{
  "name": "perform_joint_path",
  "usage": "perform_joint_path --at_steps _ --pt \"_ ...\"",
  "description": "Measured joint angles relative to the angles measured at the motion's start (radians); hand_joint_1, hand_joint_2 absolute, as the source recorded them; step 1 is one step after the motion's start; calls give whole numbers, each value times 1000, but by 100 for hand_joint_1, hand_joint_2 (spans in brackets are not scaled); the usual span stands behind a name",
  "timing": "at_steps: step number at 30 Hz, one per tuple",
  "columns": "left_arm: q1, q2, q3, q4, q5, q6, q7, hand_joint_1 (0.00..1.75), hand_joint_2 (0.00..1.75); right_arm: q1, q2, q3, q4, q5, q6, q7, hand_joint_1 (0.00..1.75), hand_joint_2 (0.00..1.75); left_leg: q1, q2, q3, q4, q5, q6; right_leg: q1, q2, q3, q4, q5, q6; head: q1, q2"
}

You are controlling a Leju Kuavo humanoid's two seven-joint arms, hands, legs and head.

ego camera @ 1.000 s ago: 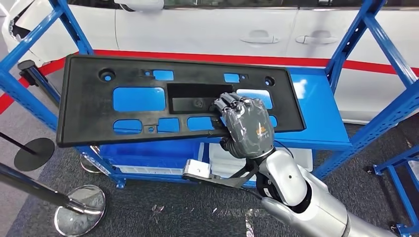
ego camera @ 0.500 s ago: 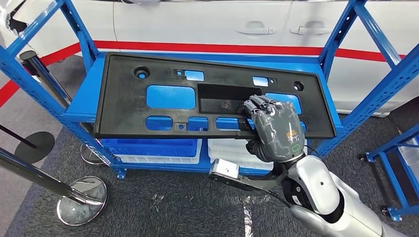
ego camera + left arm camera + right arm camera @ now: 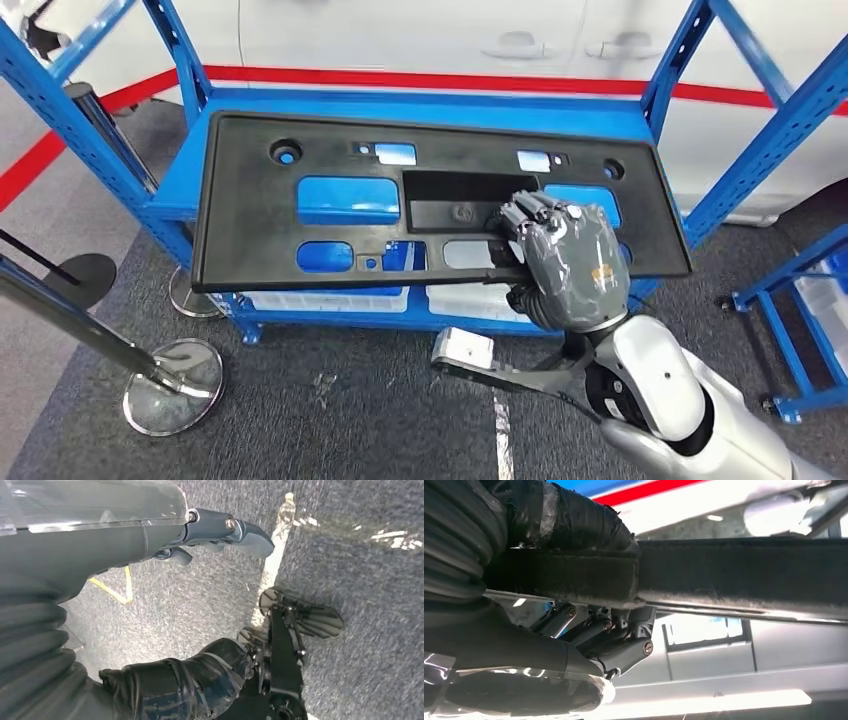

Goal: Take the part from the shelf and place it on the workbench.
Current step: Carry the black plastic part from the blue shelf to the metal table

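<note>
The right hand grips the near long edge of the wide black plastic panel with cut-out windows, fingers over the top, thumb beneath. The panel is above the blue metal shelf, its near edge overhanging the front. Half a second ago its left end sat slightly higher. The left hand hangs over grey carpet, holding nothing, fingers apart. A white car stands behind.

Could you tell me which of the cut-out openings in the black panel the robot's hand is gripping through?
The right hand grips the black plastic panel at the lower-row opening just below its dark central recess, near the front edge.
</note>
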Motion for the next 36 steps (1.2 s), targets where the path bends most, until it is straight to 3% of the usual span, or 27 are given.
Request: perform_joint_path --at_steps 2,3,5,7,8,9,11,12,13,15,17,18,19,20,22,23,25,26,28,30,32,33,34,36 --pt "2 1 0 0 0 0 0 0 175 -7 0 0 0 -4 3 4 175 175 0 -5 -7 0 5 -12 -6 -4 -12 -9 20 -9 3 0" --pt "3 1 0 0 0 -1 0 0 175 -9 0 0 -1 -6 5 6 175 175 1 -7 -15 12 -14 -17 -10 -6 -20 -14 31 -15 1 0" --pt "3 1 0 0 0 -3 0 0 175 -12 0 0 -2 -9 10 9 175 175 5 -10 -41 90 -99 -27 -15 -10 -39 -18 55 -27 -3 0" --pt "2 1 0 0 0 -4 -1 0 175 -13 -1 0 -3 -11 13 12 175 175 11 -10 -61 205 -182 -35 -16 -10 -68 -17 76 -31 -7 0" --pt "2 1 0 0 0 -4 -1 0 175 -13 -2 0 -3 -11 14 13 175 175 13 -10 -59 242 -191 -39 -17 -10 -84 -16 88 -30 -7 0" --pt "2 1 -1 0 0 -3 -1 0 175 -13 -3 0 -3 -12 14 15 175 175 15 -9 -45 251 -177 -42 -19 -9 -101 -13 99 -27 -7 0" --pt "0 1 -1 0 -1 -3 -2 0 175 -13 -5 -1 -4 -13 14 17 175 175 18 -10 29 180 -122 -46 -23 -8 -135 -3 118 -17 -7 0" --pt "-2 1 -1 0 -1 -3 -2 0 175 -13 -6 -1 -6 -15 15 20 175 175 18 -10 81 112 -115 -47 -23 -8 -149 2 127 -11 -8 0" --pt "-4 1 -1 0 -1 -3 -3 0 175 -14 -8 -2 -8 -16 15 23 175 175 17 -13 124 51 -120 -44 -23 -8 -157 4 135 -4 -7 0" --pt "-6 2 -1 0 -2 -3 -4 0 175 -16 -13 -5 -12 -20 18 27 175 175 10 -18 161 -15 -138 -32 -22 -10 -158 0 154 9 -9 0" --pt "-6 2 -1 0 -1 -2 -4 0 175 -18 -16 -7 -15 -24 22 29 175 175 9 -17 147 -21 -121 -15 -23 -8 -157 -6 168 21 -10 0" --pt "-6 2 -1 0 -1 -1 -3 0 175 -19 -17 -8 -16 -27 25 28 175 175 10 -14 139 -22 -110 -5 -23 -7 -164 2 153 25 -10 0" --pt "-7 2 -1 0 2 -1 -2 0 175 -20 -17 -8 -15 -29 26 25 175 175 11 -11 128 -25 -96 6 -24 -6 -175 30 117 27 -6 0" --pt "-8 2 -1 0 5 -1 0 0 175 -22 -15 -8 -14 -30 24 20 175 175 11 -9 114 -25 -82 14 -24 -5 -190 79 62 28 -4 0" --pt "-9 2 -1 0 13 -1 2 0 175 -32 2 -3 6 -28 7 4 175 175 6 -8 78 -22 -55 23 -22 -5 -214 209 -36 28 0 0" --pt "-9 2 -1 0 16 -1 4 0 175 -40 18 3 24 -27 -7 -5 175 175 3 -8 58 -20 -41 24 -21 -5 -215 260 -50 27 1 0" --pt "-11 2 -1 0 20 1 7 0 175 -56 54 19 69 -25 -36 -18 175 175 -1 -8 18 -15 -15 23 -18 -6 -175 273 -12 22 0 0" --pt "-12 1 -1 0 20 2 9 0 175 -64 69 27 89 -24 -45 -21 175 175 -2 -8 0 -13 -2 21 -16 -5 -132 232 12 16 0 0" --pt "-12 -1 -1 0 20 5 12 0 175 -79 98 40 120 -24 -55 -24 175 175 -5 -10 -26 -10 22 15 -9 -5 -25 91 6 3 -1 0" --pt "-11 -3 -1 0 20 7 12 0 175 -92 122 49 144 -25 -60 -26 175 175 -4 -12 -34 -17 46 5 -1 -6 33 -4 -18 -4 -1 0" --pt "-7 -2 -1 1 18 11 12 0 175 -99 139 57 165 -25 -64 -26 175 175 -1 -17 -38 -30 69 -6 -1 -10 27 -22 0 -10 1 0" --pt "-5 -2 -1 2 16 13 12 0 175 -101 147 60 174 -26 -65 -27 175 175 0 -19 -47 -27 62 -12 -4 -14 20 -28 11 -16 2 0" --pt "-4 -2 -1 2 14 14 12 0 175 -102 155 64 183 -27 -65 -27 175 175 1 -21 -60 -7 35 -18 -8 -19 8 -33 25 -23 1 0" --pt "-3 -3 -1 3 10 15 11 0 175 -104 171 69 201 -29 -66 -28 175 175 6 -18 -94 93 -69 -31 -12 -29 -22 -35 52 -33 -3 0"
